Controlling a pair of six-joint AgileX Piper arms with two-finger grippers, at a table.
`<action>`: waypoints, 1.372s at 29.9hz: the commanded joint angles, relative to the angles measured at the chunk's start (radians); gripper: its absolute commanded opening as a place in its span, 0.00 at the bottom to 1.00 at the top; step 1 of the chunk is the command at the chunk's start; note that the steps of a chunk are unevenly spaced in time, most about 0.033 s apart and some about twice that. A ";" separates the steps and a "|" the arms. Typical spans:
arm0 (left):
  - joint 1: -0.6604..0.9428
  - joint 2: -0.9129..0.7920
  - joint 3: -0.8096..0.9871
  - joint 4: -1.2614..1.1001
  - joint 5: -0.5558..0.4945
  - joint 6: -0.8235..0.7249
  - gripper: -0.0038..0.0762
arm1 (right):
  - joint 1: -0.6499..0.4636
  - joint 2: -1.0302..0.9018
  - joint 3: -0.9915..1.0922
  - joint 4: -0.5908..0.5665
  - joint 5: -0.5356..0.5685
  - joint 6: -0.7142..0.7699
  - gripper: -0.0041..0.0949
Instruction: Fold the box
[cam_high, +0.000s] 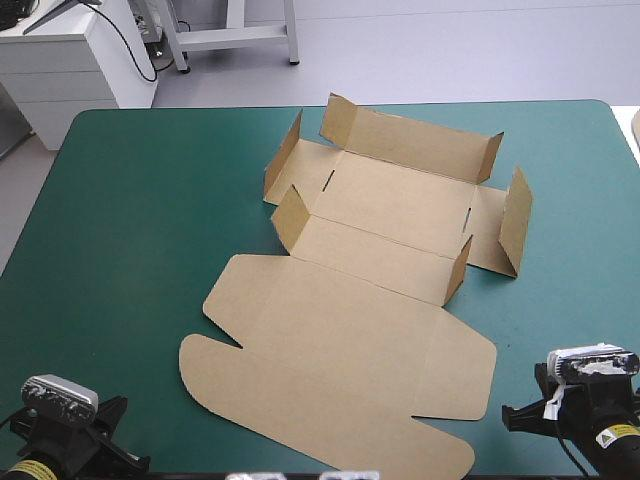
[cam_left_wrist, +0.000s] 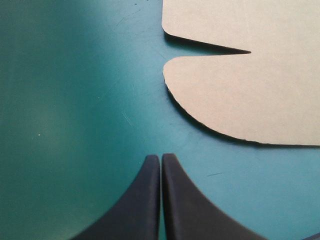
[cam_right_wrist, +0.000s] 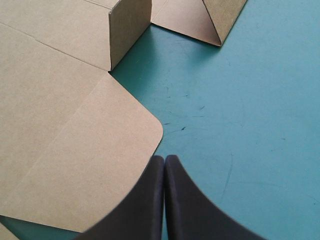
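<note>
The brown box (cam_high: 360, 300) lies mid-table as a cut sheet, its lid panels flat toward the near edge. Around the far base panel several flaps stand partly raised. My left gripper (cam_left_wrist: 160, 157) is shut over bare teal-green cover near the table's front left corner. The lid's rounded tuck flap (cam_left_wrist: 250, 95) lies ahead of it and to one side, untouched. My right gripper (cam_right_wrist: 165, 158) is shut near the front right corner, its tips just beside the lid's rounded side flap (cam_right_wrist: 75, 150). A raised corner flap (cam_right_wrist: 130, 30) stands farther ahead.
White cabinets (cam_high: 70, 50) and a metal frame (cam_high: 235, 35) stand beyond the table's far edge. Teal-green cover (cam_high: 120, 230) shows wide on the left of the box and in a narrower strip (cam_high: 580, 260) on its right.
</note>
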 joint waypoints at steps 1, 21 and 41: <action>-0.003 0.016 -0.023 0.001 -0.060 -0.005 0.04 | 0.001 0.011 -0.025 0.018 -0.051 -0.001 0.02; -0.003 0.016 -0.023 0.001 -0.060 -0.005 0.04 | 0.001 0.193 -0.228 0.020 0.038 0.066 0.02; -0.003 0.016 -0.023 -0.003 -0.060 -0.006 0.04 | 0.003 0.920 -0.805 0.247 0.246 0.075 0.09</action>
